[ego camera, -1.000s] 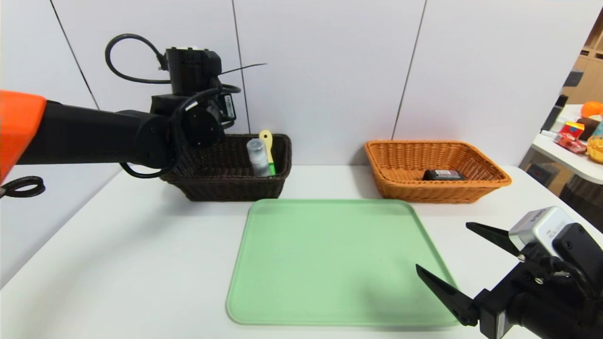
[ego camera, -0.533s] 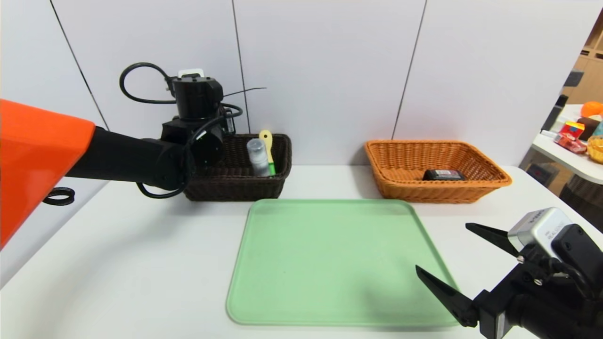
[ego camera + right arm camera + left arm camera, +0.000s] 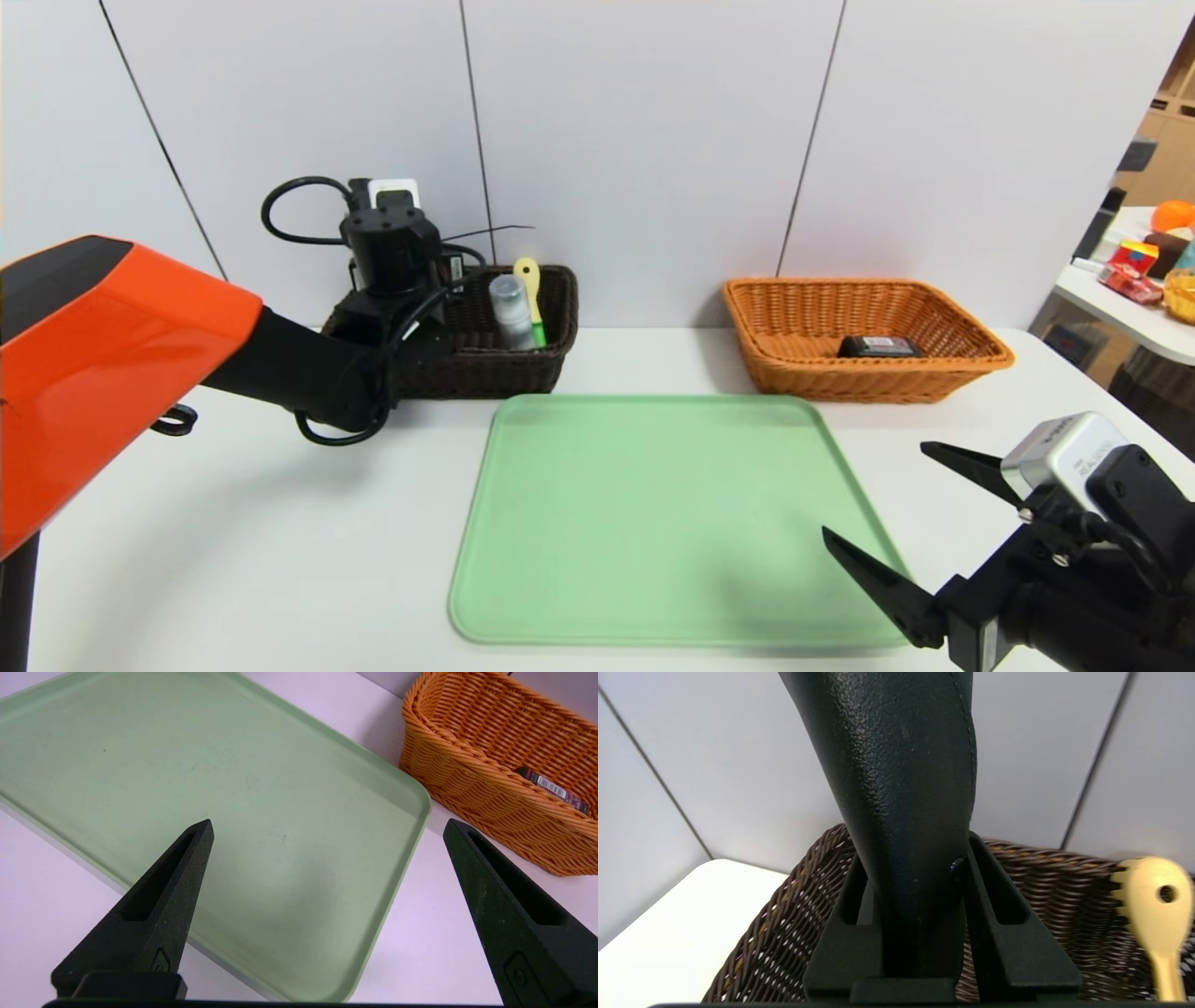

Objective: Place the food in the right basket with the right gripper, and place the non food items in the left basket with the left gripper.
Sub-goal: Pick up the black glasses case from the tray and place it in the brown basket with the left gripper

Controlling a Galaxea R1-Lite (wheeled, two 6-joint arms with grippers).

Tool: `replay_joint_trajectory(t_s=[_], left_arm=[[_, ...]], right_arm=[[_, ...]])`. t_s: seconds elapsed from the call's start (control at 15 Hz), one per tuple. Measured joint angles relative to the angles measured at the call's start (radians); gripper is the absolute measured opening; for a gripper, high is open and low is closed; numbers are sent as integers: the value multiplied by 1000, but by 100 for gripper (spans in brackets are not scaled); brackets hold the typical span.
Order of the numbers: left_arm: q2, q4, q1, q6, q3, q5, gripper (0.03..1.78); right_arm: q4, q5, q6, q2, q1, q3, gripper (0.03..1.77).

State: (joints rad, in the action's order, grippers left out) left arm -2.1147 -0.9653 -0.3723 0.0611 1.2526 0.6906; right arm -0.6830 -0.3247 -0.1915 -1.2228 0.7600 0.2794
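- Two wicker baskets stand at the far side of the white table (image 3: pixel 233 523), behind the green tray (image 3: pixel 653 523), which is the landmark for all positions below.
- Left basket (image 3: pixel 504 369): dark brown, beyond the tray's far-left corner, close to the wall.
- Right basket (image 3: pixel 803 364): orange-tan, beyond the tray's far-right corner.
- Left gripper (image 3: pixel 915 914): positioned over the left basket, pointing toward the wall. The fingers (image 3: pixel 1004 933) are clamped on the long black soft case (image 3: pixel 906 788), which extends from between them out over the basket's far rim. In the head view the wrist body hides the gripper tips and the case.
- White bottle (image 3: pixel 511 313): clear cap up, standing inside the left basket at the end nearer the tray's centre line.
- Yellow slotted spoon (image 3: pixel 530 289): green handle down, leaning just beside the bottle in the same basket; its head rises above the rim.
- Small black carton (image 3: pixel 876 347): lying inside the right basket, label facing up.
- Right gripper (image 3: pixel 924 532): hovering above the tray's near-right corner, jaws spread wide, nothing between them.
- Tray surface: nothing on it.
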Motion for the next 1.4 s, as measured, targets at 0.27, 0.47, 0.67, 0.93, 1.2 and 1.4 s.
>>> replay_joint_trajectory(t_s=[0.27, 0.47, 0.67, 0.93, 1.2, 1.4], left_arm=[[-12, -29, 0, -3, -43, 1, 51], [-22, -61, 1, 1, -72, 2, 51], [-25, -61, 1, 2, -79, 0, 51], [-26, -60, 3, 8, -80, -4, 51], [-29, -61, 7, 14, -81, -5, 81], [-33, -63, 14, 11, -81, -7, 109]], right_arm=[[0, 0, -1, -7, 0, 4, 170], [0, 0, -1, -11, 0, 7, 170], [0, 0, -2, -17, 0, 10, 170], [0, 0, -3, -25, 0, 15, 170], [-1, -1, -4, -35, 1, 26, 170], [0, -1, -5, -42, 1, 32, 170]])
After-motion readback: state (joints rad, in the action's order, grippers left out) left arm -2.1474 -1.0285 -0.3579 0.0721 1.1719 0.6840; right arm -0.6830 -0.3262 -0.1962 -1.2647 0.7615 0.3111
